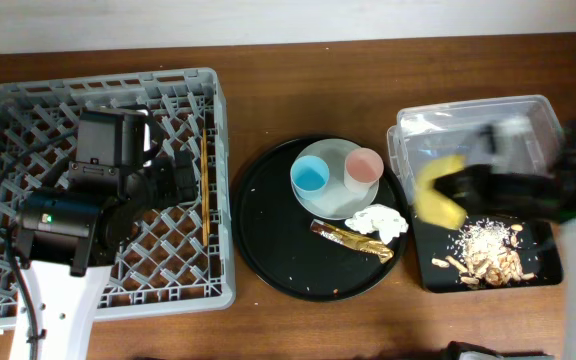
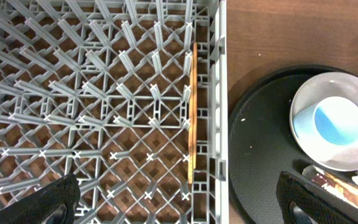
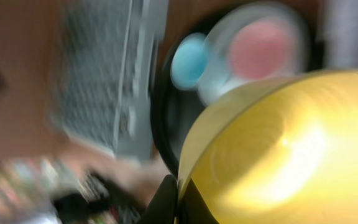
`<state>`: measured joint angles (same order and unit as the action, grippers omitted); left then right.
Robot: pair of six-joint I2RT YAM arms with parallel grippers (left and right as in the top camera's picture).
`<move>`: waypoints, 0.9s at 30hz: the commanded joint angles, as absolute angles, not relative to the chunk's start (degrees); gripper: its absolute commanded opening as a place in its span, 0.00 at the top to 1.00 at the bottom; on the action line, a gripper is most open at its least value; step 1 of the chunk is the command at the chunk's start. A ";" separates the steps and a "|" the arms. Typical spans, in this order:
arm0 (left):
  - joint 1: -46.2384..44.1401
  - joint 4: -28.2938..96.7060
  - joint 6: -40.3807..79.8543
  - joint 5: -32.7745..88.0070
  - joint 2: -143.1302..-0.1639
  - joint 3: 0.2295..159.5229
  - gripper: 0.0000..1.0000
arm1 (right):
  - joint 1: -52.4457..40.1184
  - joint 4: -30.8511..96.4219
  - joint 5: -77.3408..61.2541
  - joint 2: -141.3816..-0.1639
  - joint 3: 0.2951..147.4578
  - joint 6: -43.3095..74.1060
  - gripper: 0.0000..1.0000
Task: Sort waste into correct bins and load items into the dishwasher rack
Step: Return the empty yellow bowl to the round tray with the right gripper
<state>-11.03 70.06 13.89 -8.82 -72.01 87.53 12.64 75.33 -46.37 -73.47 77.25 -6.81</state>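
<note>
Right arm's the busy one: the right gripper (image 3: 180, 200) has its fingers pinched on the rim of the yellow bowl (image 1: 438, 196), glossy bright yellow inside and smeared with blur in both views. The bowl is tilted and hangs over the left ends of the two bins at three o'clock on the table, just beside the round black tray (image 1: 268, 240). Behind it at two o'clock sits the clear plastic tub (image 1: 513, 112). At four o'clock is the shallow black tray (image 1: 548, 262), with pale beige shredded scraps (image 1: 488, 252) heaped in it. At the table's centre, on the round tray, the grey-green plate (image 1: 336, 205) carries the blue cup (image 1: 310, 176) at its nine o'clock and the pink cup (image 1: 364, 168) at its three. The crumpled white napkin (image 1: 379, 221) lies at the plate's five o'clock, touching its edge, and the gold-and-brown foil wrapper (image 1: 353, 240) lies at its six. Over at nine o'clock is the big grey dishwasher rack (image 1: 28, 105), pegs all across its lattice floor. The thin wooden chopsticks (image 2: 192, 112) lie flat along its right wall. The left gripper (image 2: 190, 202) hangs above them, fingers spread wide, holding nothing.
</note>
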 commanded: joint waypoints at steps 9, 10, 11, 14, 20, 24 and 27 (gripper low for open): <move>-11.07 70.15 13.61 -8.38 -72.14 87.42 0.01 | -45.60 62.57 -3.66 -85.56 75.90 14.50 0.96; -11.07 70.15 13.61 -8.38 -72.14 87.42 0.01 | -47.94 61.08 -3.18 -87.90 75.90 14.50 0.96; -11.07 70.15 13.61 -8.38 -72.14 87.42 0.00 | -49.45 59.90 -2.70 -89.78 75.90 14.55 0.96; -11.07 70.15 13.61 -8.40 -72.14 87.42 0.01 | -52.56 54.87 -0.75 -98.13 75.90 15.00 0.96; -11.07 70.15 13.58 -8.40 -72.14 87.42 0.01 | -52.82 52.01 -0.82 -103.22 76.05 13.21 0.80; -11.07 70.15 13.58 -8.40 -72.14 87.42 0.01 | -51.88 57.91 -0.97 -100.05 80.44 8.29 0.64; -11.07 70.15 13.58 -8.43 -72.14 87.42 0.01 | -49.04 64.07 -0.36 -97.03 84.64 6.20 0.54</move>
<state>-11.03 70.11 13.89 -8.82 -72.01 87.50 -51.90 61.06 -1.93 -102.52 79.46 9.54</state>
